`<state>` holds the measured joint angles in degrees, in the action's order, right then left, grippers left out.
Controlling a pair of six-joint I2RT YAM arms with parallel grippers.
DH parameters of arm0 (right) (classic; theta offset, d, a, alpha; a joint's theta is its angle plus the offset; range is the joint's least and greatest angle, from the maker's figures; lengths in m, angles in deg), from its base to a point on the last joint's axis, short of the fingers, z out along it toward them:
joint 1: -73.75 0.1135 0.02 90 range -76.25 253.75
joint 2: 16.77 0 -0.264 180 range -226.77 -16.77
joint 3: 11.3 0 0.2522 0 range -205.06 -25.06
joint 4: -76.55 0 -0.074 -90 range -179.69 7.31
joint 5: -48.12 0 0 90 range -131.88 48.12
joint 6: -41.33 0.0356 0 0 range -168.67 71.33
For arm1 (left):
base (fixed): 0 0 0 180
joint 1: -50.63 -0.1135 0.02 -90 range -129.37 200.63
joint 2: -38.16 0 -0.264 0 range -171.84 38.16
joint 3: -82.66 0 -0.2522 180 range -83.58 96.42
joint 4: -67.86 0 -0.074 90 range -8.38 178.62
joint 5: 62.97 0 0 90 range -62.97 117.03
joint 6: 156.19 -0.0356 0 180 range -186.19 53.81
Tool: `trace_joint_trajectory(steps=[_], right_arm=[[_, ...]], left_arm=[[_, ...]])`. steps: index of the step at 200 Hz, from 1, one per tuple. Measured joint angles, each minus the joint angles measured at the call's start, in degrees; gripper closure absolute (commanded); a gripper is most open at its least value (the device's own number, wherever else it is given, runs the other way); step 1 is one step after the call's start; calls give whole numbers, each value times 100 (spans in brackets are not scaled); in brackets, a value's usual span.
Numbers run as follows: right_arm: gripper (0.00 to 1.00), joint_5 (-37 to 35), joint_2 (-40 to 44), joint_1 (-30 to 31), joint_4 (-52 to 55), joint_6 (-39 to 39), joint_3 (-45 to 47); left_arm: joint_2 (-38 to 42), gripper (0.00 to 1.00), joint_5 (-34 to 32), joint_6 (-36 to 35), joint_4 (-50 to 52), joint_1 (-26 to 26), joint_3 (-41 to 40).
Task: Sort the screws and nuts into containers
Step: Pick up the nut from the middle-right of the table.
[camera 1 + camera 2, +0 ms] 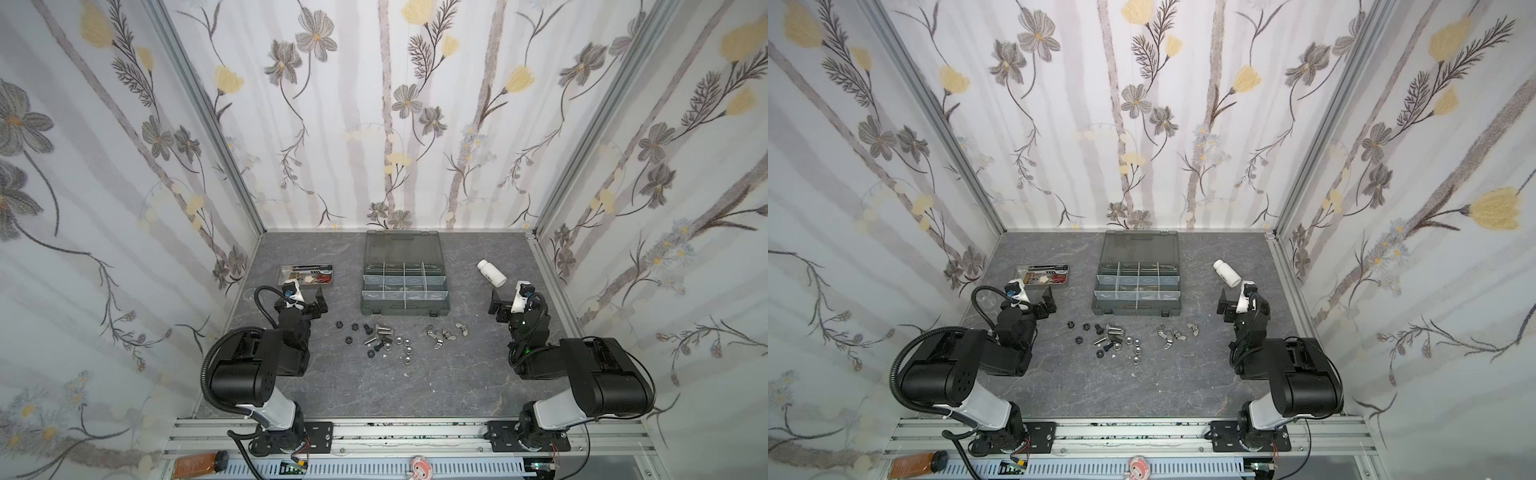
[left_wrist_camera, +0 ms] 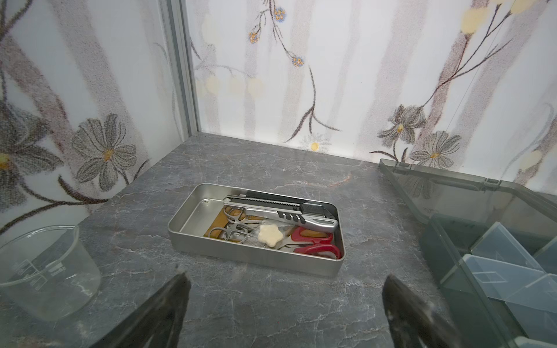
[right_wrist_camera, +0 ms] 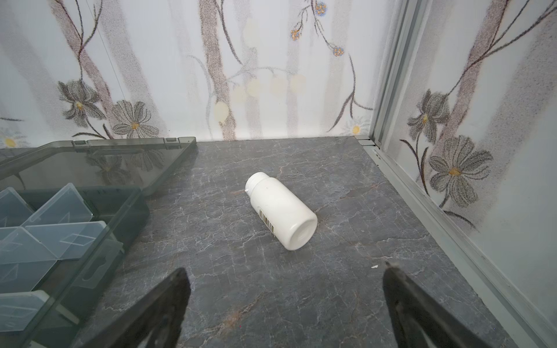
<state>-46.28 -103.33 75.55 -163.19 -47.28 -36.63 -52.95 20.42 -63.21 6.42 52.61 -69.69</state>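
Hardware lies loose on the grey marbled table (image 1: pixel 374 386), just in front of the organizer box (image 1: pixel 405 309), and none of it is in the box. The screws (image 1: pixel 383 331), black round-headed ones and thicker silver hex-headed ones, are mixed with the nuts (image 1: pixel 354 327), black hex to the left and silver rounded ones (image 1: pixel 406 341) to the right. The wing nuts (image 1: pixel 446 333) form a separate small cluster further right.

The containers (image 1: pixel 405 282) are the box's compartments, split by pale translucent dividers, and its smoky lid (image 1: pixel 402 247) is folded back flat.

The left gripper (image 2: pixel 286 277) has its jaws wide apart over bare table with nothing between them. It faces the steel tray (image 2: pixel 256 259), which holds a utility knife (image 2: pixel 280 214), red-handled scissors (image 2: pixel 316 244) and a small cream star-shaped piece (image 2: pixel 269 236). A glass beaker (image 2: pixel 45 271) beside it bears faint printed graduations, too pale to read.

The right gripper (image 3: pixel 286 271) is likewise spread and empty. It faces the white bottle (image 3: pixel 280 211), which lies on its side and carries a barcode label (image 3: pixel 266 220) whose digits are too small to read
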Motion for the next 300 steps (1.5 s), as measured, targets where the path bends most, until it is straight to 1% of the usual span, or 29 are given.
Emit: trace_joint_trajectory(steps=[188, 254, 269, 283, 300], right_arm=[[0, 0, 0, 0, 0, 2, -2], [1, 111, 7, -70, 42, 7, -28], [1, 72, 186, -26, 109, 7, 22], [1, -216, 612, 66, 361, 13, 15], [1, -505, 1233, 131, 909, 162, -131]], left_arm=[[0, 0, 68, 0, 7, -33, 13], [4, 0, 68, 0, 20, -33, 15], [131, 0, -35, 24, 240, -33, 79], [422, 0, -164, 57, 621, -50, 289], [826, 0, -282, 107, 1198, -55, 610]])
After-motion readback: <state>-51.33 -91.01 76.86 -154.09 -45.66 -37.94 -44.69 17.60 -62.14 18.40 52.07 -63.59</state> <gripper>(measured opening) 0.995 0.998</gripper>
